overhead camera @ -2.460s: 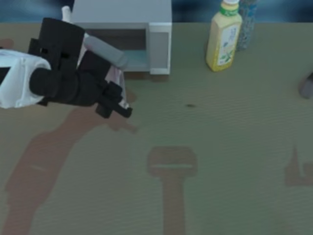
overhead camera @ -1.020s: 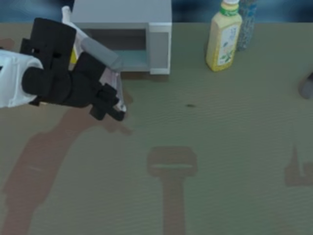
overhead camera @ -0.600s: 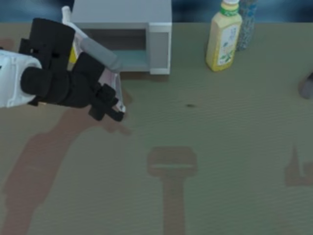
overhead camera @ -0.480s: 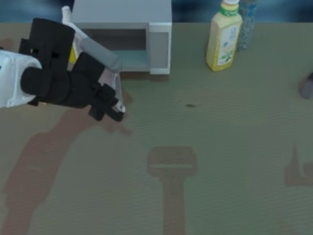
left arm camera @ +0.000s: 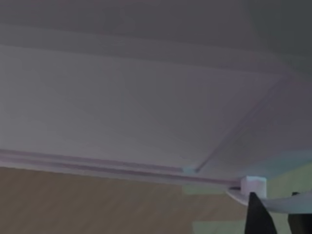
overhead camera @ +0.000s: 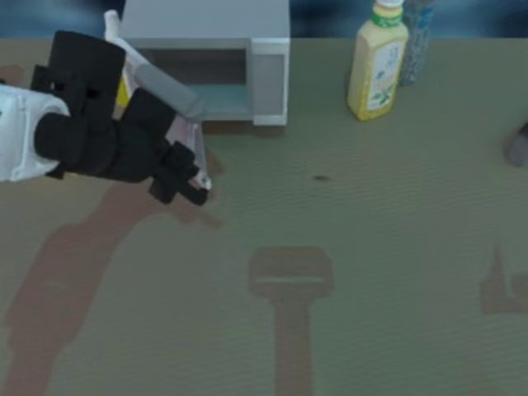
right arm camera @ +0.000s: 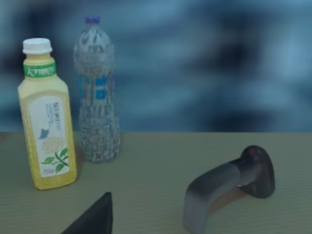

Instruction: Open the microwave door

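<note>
The light-grey microwave [overhead camera: 206,21] stands at the back left of the table, its dark cavity with a teal floor [overhead camera: 224,97] exposed. The microwave door [overhead camera: 169,87] is swung out toward the left front. In the left wrist view the door's pane [left arm camera: 122,107] fills most of the picture. My left gripper [overhead camera: 186,177] is at the door's free edge, shut on the pale bar handle [left arm camera: 253,185], which runs between its dark fingertips [left arm camera: 258,219]. My right arm stays parked beyond the top view's right side.
A yellow juice bottle [overhead camera: 377,66] and a clear water bottle [overhead camera: 417,37] stand at the back, to the right of the microwave. A curved grey metal object [overhead camera: 518,144] lies at the table's right edge, close to the right wrist camera [right arm camera: 229,185].
Since 2.5 s ago my left gripper has drawn slightly left with the handle, and the door has swung a little wider. Over the last second almost nothing has moved.
</note>
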Robot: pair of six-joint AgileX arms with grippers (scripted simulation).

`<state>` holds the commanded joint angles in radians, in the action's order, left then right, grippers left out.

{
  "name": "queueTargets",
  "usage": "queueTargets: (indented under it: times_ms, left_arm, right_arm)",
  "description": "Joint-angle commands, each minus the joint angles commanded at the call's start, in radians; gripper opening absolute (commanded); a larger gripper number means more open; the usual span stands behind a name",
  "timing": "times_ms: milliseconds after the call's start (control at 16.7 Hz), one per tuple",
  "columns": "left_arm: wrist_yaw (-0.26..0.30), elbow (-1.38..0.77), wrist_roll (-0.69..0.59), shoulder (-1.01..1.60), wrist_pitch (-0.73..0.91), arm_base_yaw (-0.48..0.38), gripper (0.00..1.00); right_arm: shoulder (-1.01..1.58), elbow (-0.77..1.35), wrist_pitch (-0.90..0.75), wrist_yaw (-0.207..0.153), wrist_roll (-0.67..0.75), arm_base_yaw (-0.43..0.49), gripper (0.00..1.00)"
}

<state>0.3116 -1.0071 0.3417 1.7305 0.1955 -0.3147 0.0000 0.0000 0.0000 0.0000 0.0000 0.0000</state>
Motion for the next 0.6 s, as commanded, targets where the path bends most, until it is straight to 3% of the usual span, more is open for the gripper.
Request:
queueTargets:
  times_ms: [600]
  left_arm:
    - [0.008,0.003,-0.002,0.000,0.002,-0.005,0.00]
  right_arm:
    - [0.000,0.000,0.000,0.000,0.000,0.000,1.00]
